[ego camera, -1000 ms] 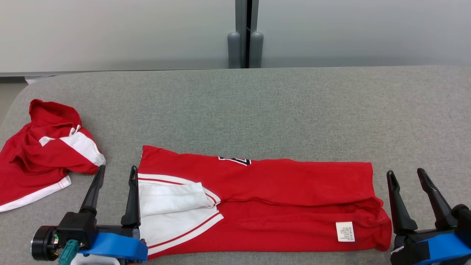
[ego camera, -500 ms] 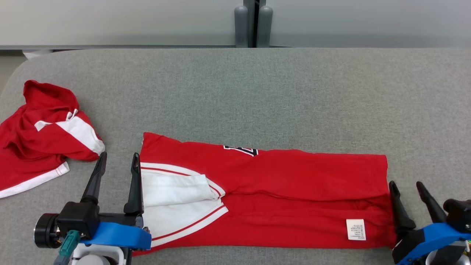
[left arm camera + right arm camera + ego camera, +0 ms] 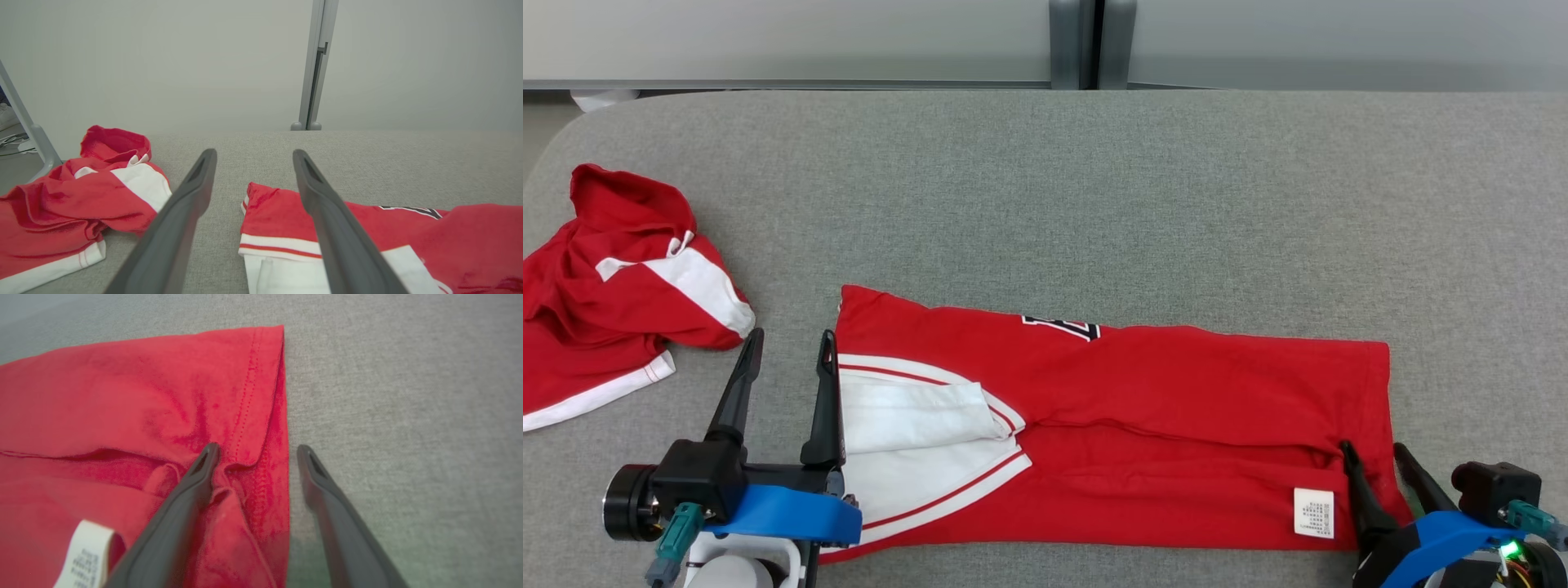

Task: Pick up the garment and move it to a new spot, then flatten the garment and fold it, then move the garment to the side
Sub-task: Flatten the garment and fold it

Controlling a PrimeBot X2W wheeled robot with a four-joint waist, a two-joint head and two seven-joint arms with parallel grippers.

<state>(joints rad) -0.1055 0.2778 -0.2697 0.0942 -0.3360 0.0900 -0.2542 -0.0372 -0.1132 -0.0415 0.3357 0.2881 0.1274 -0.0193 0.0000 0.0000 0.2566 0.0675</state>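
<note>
Spanning the head view from edge to edge, a grey cloth-covered desk (image 3: 1176, 204), rounded at its far left corner, backed by pale wall panels with a grey post (image 3: 1092, 45) at their join. Lying along the near part of that desk, the red garment (image 3: 1176, 392), folded lengthwise into one long strip, sleeve end toward the robot's left and hem toward its right, with a scrap of dark-and-white lettering peeping out at the far edge. Heaped at the far left, a second red-and-white shirt (image 3: 613, 286), crumpled, apart from the strip with bare desk between. Folded over the strip's left end, a white sleeve (image 3: 915, 416) trimmed with red stripes. Spread wide and gripping nothing, the left fingers (image 3: 737, 392): one right at the garment's sleeve-end edge, the other over the bare gap between the two shirts. Likewise apart and not clamped, the right fingers (image 3: 1360, 490), straddling the hem at the near right corner: one tip down on puckered red cloth by the fold, the other over bare desk just beside the hem. Just beside that corner, a small white care label (image 3: 1313, 513), printing too small to read.
</note>
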